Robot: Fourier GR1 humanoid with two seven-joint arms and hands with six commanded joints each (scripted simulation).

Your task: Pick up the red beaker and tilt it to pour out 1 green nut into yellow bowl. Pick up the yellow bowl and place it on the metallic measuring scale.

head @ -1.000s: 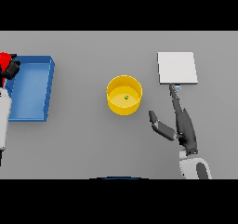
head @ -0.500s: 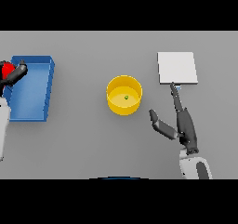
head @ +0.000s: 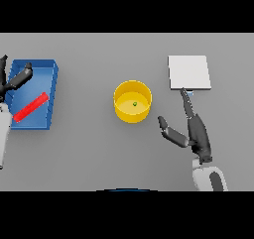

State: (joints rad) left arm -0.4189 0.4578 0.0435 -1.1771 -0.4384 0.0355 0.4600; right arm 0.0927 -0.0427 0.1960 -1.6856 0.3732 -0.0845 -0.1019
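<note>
Right hand (head: 196, 134) sits nearest, low on the right of the grey surface (head: 94, 153). Fingers straight and pointing away, thumb spread out to the left, grasping nothing. Its fingertips (head: 184, 93) reach just to the near edge of the metallic measuring scale (head: 188, 72); cannot tell if they touch it or hover above. White forearm below it is cut off at the lower edge.

Yellow bowl (head: 132, 101) stands upright mid-surface, left of the right hand and apart from its thumb. One small green nut (head: 134, 103) lies inside on the bowl floor, tiny, shape hard to make out.

Scale is a flat pale square, right of and slightly beyond the bowl, nothing on it.

Far left: blue tray (head: 49, 91) with raised walls, partly hidden at its left by the left arm. Red beaker (head: 31, 107) lies on its side inside the tray, slanted, no hand on it; its opening cannot be made out. Left hand (head: 17, 79) is over the tray's far left corner, fingers loose and extended, released, holding nothing. Part of this hand is cut off by the left picture edge.
</note>
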